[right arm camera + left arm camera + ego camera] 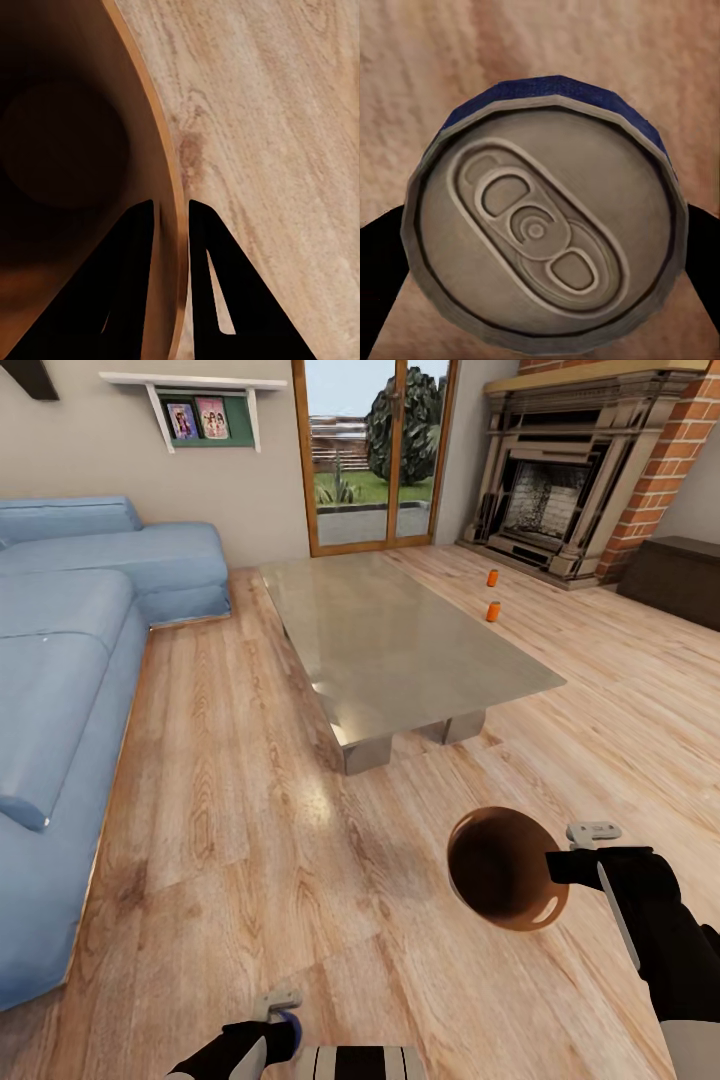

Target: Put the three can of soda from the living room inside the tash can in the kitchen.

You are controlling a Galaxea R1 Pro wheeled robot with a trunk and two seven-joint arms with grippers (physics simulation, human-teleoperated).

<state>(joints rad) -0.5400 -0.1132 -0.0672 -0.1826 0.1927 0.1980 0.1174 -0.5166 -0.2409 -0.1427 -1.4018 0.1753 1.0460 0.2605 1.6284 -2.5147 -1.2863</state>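
Gripping the wall of the trash can [505, 870], the right gripper [590, 838] holds the bin above the wood floor [250, 830], on the near side of the glass coffee table [400, 640]. In the right wrist view its two dark fingers [131, 285] straddle the bin's rim, one inside against the smooth orange-brown lining and one outside, closed onto the thin wall. The trash can [82, 150] tips its mouth toward the head camera, so its round dark bottom shows.

The left gripper [280, 1010] sits low, nearer the robot than the table and well apart from the bin. It is clamped on a can of soda [290, 1028]; in the left wrist view this can [547, 225] shows its grey metal top with the pull tab, and a band of blue side wall above it, with the dark fingers [379, 270] pressing on both sides. The blue sliver shows in the head view too, so this can looks blue here, not orange.

Two orange cans stand on the floor just beyond the table's far right edge, toward the brick fireplace [560, 490]: one can [493, 611] close to the table, the other [492, 577] a little farther on. Both are upright and apart from each other, far from either gripper. A blue sofa [70, 660] runs along the table's left side.
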